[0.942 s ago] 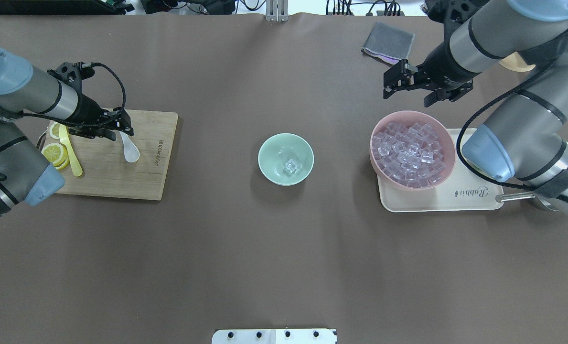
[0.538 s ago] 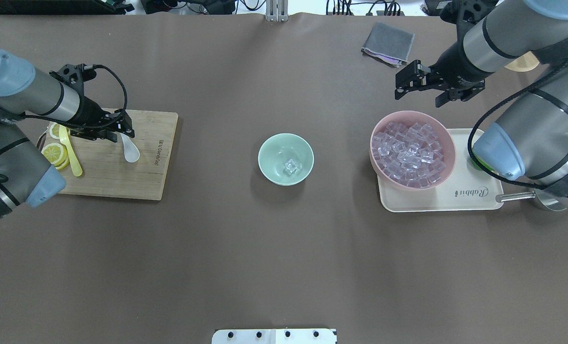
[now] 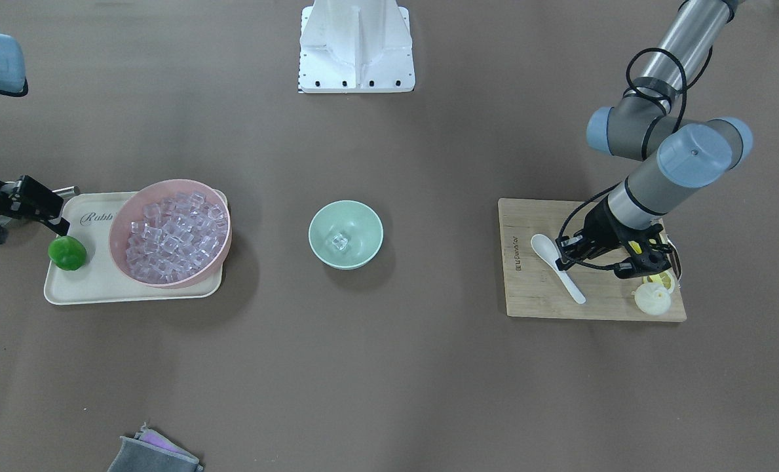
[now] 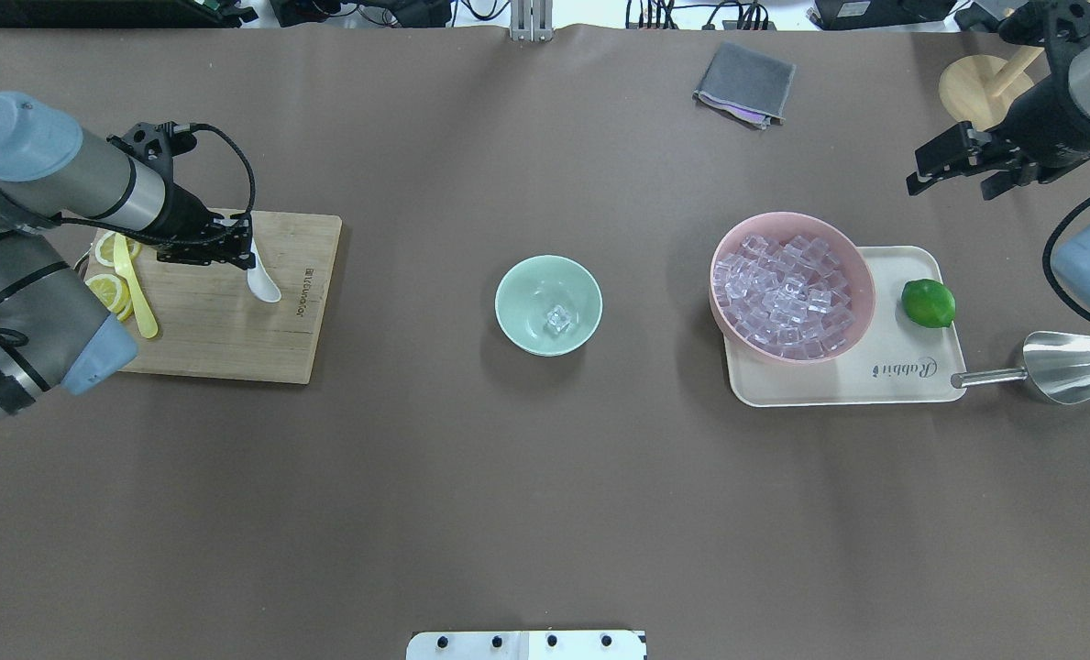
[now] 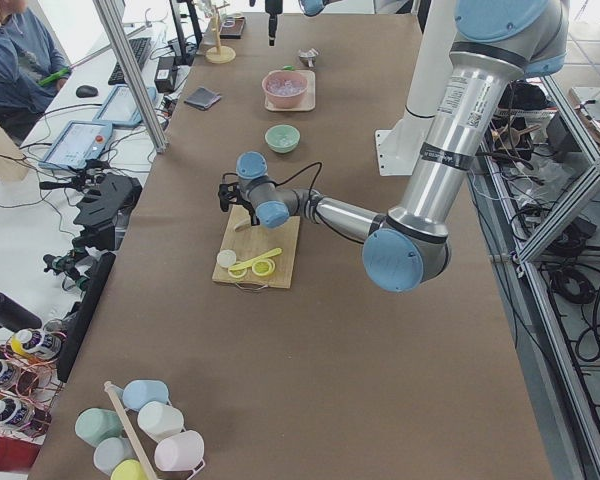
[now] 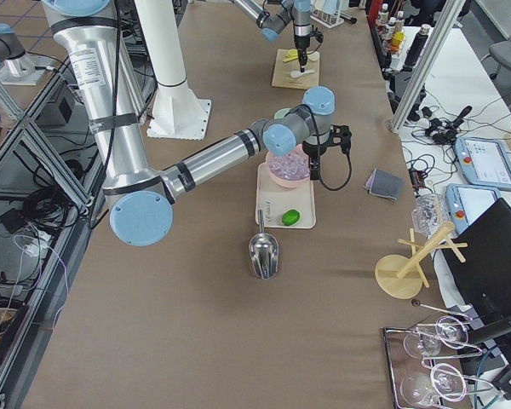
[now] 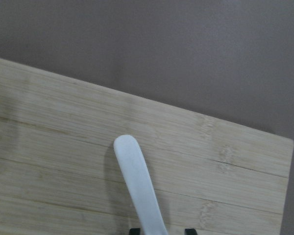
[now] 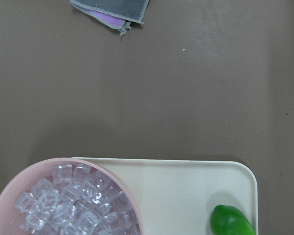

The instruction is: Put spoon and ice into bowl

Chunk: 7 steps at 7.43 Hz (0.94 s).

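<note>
A matte brown covering (image 4: 545, 495) spreads over the whole table, and the mint-green bowl (image 4: 519, 291) stands near its middle. One clear ice cube (image 4: 558, 319) lies on the bowl's floor.

Well away from the bowl on the robot's left is a bamboo cutting board (image 4: 233, 339). Above it, the left gripper (image 4: 242, 249) is clenched on the handle of the white spoon (image 4: 265, 282), whose scoop points toward the bowl's side of the board. The left wrist view shows the spoon (image 7: 137, 181) reaching out from between the fingertips and throwing a soft shadow on the wood. Lemon slices (image 4: 106, 291) and a thin yellow utensil (image 4: 137, 293) lie on the half of the board farther from the bowl.

On the robot's right of the bowl, a cream tray (image 4: 875, 376) carries a pink bowl (image 4: 787, 218) heaped with ice cubes and a lime (image 4: 928, 302). A steel scoop (image 4: 1062, 367) rests just past the tray, on the side away from the bowl. The right gripper (image 4: 951, 188) hangs farther out than the tray, spread wide and empty.

A folded grey cloth (image 4: 746, 82) lies beyond the bowl, near the operators' edge of the table. From the side, aluminium framing, cables and a desk with tablets ring the table, with a seated person (image 5: 10, 50) at that desk.
</note>
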{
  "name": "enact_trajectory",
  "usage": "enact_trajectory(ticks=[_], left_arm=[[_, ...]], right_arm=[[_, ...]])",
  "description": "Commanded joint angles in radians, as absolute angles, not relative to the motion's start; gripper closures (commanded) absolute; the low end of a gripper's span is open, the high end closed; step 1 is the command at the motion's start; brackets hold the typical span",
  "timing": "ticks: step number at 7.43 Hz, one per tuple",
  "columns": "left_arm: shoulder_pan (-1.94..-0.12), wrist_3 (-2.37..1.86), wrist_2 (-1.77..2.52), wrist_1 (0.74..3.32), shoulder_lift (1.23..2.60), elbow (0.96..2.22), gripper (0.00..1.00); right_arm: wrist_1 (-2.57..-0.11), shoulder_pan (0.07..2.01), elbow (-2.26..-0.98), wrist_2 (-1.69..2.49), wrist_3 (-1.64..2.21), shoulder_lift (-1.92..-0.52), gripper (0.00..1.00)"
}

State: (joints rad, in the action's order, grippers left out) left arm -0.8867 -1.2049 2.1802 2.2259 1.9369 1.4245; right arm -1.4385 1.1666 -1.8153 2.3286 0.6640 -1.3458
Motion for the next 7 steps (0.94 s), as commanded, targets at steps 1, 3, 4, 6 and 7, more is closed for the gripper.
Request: enact_trajectory(ticks=[1,3,4,6,7], left_arm=[[-0.887,-1.203,2.181,2.198,1.962,1.425,1.0],[-0.888,-1.21,2.189,2.195,2.032,1.434,1.0],[-0.885,-1.229,2.191,2.168,2.102,1.436,1.0],[-0.826,-1.269,2.181,2.151,2.243,1.431,1.0],[-0.781,-1.305,2.169,2.131,2.316,1.422,1.0]], right_arm=[[-1.44,1.229,-1.806,2.376,0.583,-1.38,0.0],[-1.44,1.264,-1.801,2.391,0.546,-1.402,0.0],[-1.44,1.291,-1.799,2.41,0.493,-1.425,0.0],[-1.439,1.337,-1.805,2.411,0.447,-1.465,0.0],[-1.44,1.368,-1.799,2.414,0.369,-1.495,0.0]])
